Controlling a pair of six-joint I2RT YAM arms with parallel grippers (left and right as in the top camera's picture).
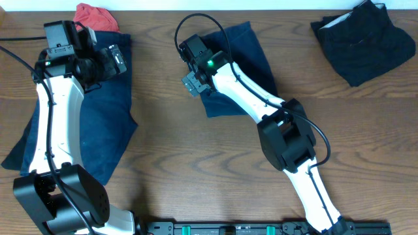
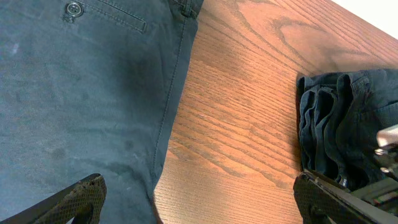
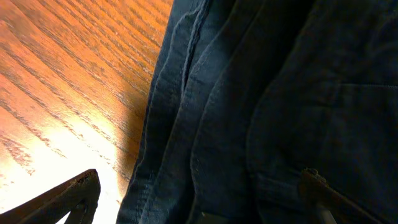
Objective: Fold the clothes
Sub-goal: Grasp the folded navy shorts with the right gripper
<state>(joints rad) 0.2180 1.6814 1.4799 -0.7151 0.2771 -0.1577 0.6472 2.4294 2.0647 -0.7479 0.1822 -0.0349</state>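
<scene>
Navy clothes (image 1: 104,124), three: one under left claw (image 1: 116,60), one under right claw (image 1: 191,83), one folded apart. Both claws spread wide. One red cloth (image 1: 95,16).

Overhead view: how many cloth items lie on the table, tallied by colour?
Navy: 2, the spread garment and the folded garment
Near-black: 1, the folded pile
Red: 1, the red cloth
Total: 4

The flat dark blue cotton shorts (image 2: 74,112) lie under the left gripper (image 2: 199,190), the folded dark blue cloth bundle (image 2: 348,124) right of it, bare brown wooden table (image 2: 242,112) between them.
</scene>
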